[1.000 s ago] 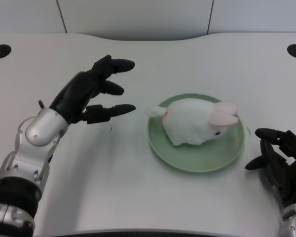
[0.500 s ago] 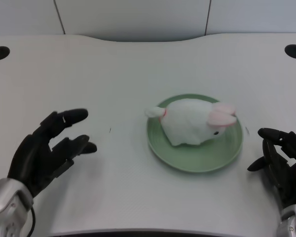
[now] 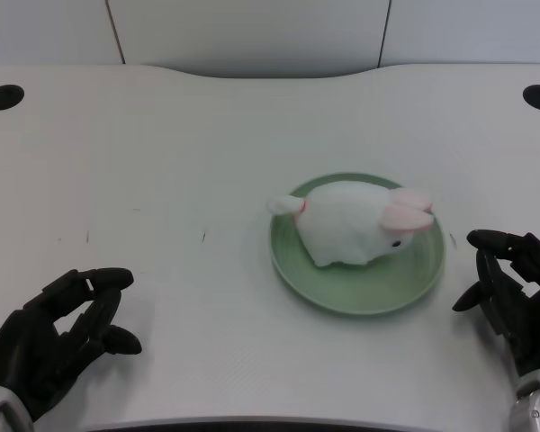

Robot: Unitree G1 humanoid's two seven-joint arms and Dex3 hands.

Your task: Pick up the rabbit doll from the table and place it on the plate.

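Fingers [image 3: 94, 281] mostly closed on left hand [image 3: 45, 342], clutching nothing, low at near-left corner of white table [image 3: 162, 162]. Well off to its right, green plate [image 3: 360, 295]. Lying on that plate, white rabbit doll [image 3: 346, 223], pink ears pointing right, tail over the left rim.

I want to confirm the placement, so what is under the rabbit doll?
The rabbit doll lies on the green plate, whose rim shows all around except where the tail overhangs at the left and the ears cover it at the upper right. The plate's centre is covered.
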